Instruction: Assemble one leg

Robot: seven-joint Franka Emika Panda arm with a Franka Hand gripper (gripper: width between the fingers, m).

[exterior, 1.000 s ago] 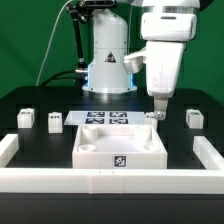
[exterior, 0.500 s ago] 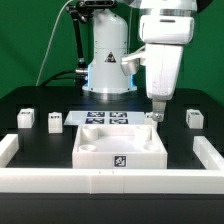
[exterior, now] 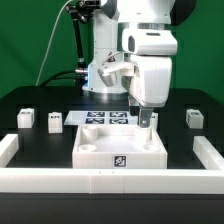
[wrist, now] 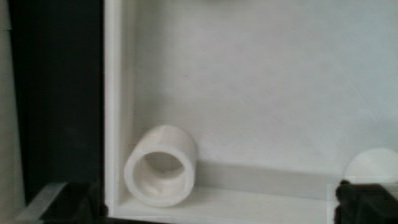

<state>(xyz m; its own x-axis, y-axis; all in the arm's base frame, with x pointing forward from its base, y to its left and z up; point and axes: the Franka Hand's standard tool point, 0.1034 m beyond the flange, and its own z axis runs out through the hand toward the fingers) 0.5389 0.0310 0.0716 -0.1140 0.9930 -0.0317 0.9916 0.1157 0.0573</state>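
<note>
Three legs, small white posts with marker tags, stand loose on the black table: two at the exterior view's left (exterior: 27, 118) (exterior: 53, 121) and one at its right (exterior: 194, 117). The large white tray-like piece (exterior: 100, 157) lies in the middle. My gripper (exterior: 147, 122) hangs over the tray's far right part, a fourth leg near it. In the wrist view my gripper (wrist: 210, 205) is open with nothing between the dark fingertips (wrist: 54, 200). Below it are the tray's floor (wrist: 249, 90) and a round corner recess (wrist: 160, 165). A rounded white shape (wrist: 374, 165) by one finger is unclear.
The marker board (exterior: 105, 118) lies flat behind the tray. A white border wall runs along the table's left (exterior: 8, 148), front (exterior: 110, 183) and right (exterior: 212, 150). The robot's base (exterior: 105, 70) stands at the back.
My arm has swung toward the exterior view's left and the wrist has turned. The gripper has shifted from the tray's far right corner to just inside it.
</note>
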